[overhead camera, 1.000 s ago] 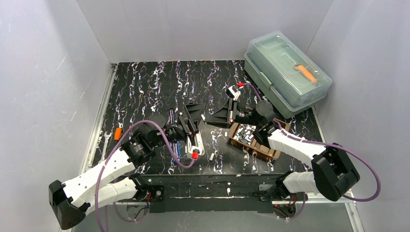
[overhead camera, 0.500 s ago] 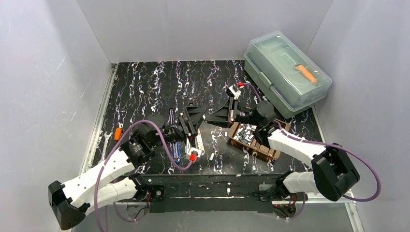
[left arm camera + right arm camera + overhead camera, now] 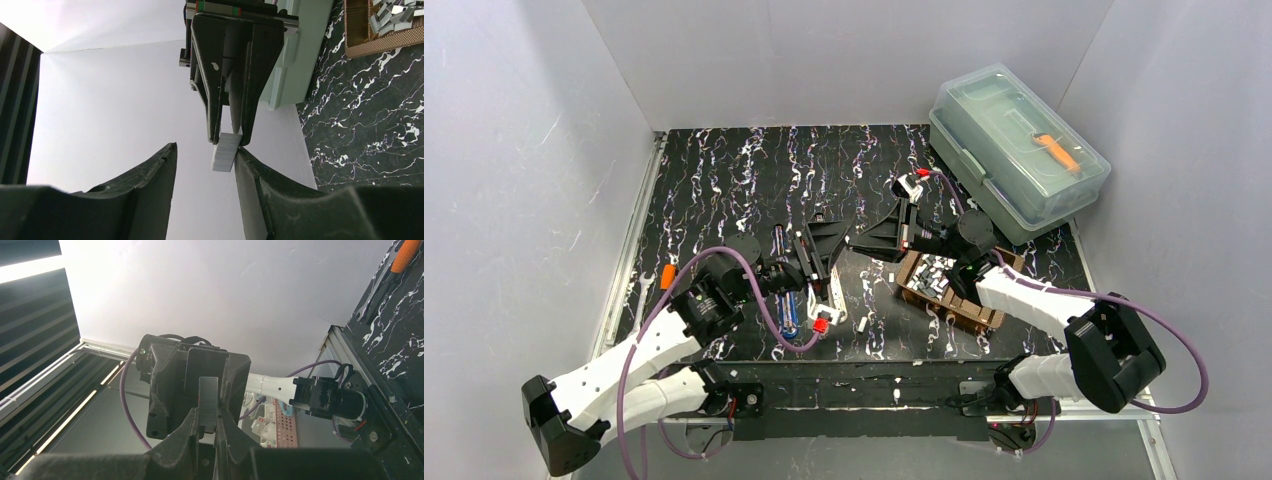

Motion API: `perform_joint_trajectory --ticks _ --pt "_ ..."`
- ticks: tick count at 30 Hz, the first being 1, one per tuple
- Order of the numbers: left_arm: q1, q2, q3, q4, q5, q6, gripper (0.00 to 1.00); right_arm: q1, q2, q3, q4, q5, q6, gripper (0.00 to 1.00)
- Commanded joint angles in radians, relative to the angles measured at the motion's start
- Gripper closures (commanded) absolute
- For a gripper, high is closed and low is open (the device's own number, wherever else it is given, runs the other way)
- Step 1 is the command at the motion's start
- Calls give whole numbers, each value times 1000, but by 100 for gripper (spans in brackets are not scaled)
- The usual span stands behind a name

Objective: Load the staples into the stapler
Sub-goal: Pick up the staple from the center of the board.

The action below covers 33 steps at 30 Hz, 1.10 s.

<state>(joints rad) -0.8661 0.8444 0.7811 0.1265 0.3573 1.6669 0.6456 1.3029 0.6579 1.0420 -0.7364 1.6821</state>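
The left gripper has narrowed around the offered staple strip.
Overhead, both grippers' tips meet in mid-air. Left wrist: the strip hangs between the left jaws, which are not yet closed, pinched from above by the right gripper. Right wrist: the strip stands clamped upright. An early release or a one-sided squeeze could drop it.

Both arms have white shells over the long links and bulky black housings at every joint and base. The left arm and right arm each trail a purple cable that loops loose beside them. The left gripper and right gripper are matte black, with broad wedge fingers tapering to blunt tips. A rail with green and red end marks crowns the right one.
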Motion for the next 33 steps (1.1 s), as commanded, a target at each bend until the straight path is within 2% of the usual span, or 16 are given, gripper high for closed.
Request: perform_joint_trajectory --ticks 1,5,11,15,18,19,21,22,26,30,31,33 --pt "-1 7 47 15 29 -17 56 7 -4 8 77 6 16 90" --pt "-1 17 53 15 24 -23 58 8 -16 18 53 9 3 90" --pt "-1 11 52 15 19 -54 66 8 -21 13 50 16 6 90" --pt "-1 -10 35 15 25 -57 81 7 -22 31 26 17 -11 89" --pt "-1 -9 42 15 16 -77 100 7 -22 36 20 18 -14 88" --pt "-1 -9 44 15 14 -85 100 8 -23 36 17 20 -15 87" --pt "-1 -12 42 14 15 -94 100 8 -30 37 7 22 -22 79" --pt "-1 -13 39 15 15 -94 100 7 -35 37 -3 23 -29 70" --pt "-1 -21 20 12 16 -96 100 1 -51 51 -69 10 -72 51" --pt "-1 -34 0 -37 4 -123 100 -94 -106 92 -190 -50 -141 32" --pt "-2 -42 8 -99 -6 -124 100 -126 -131 107 -253 -68 -173 28" --pt "-1 -65 -7 -192 1 -153 100 -202 -205 168 -510 -104 -353 22"
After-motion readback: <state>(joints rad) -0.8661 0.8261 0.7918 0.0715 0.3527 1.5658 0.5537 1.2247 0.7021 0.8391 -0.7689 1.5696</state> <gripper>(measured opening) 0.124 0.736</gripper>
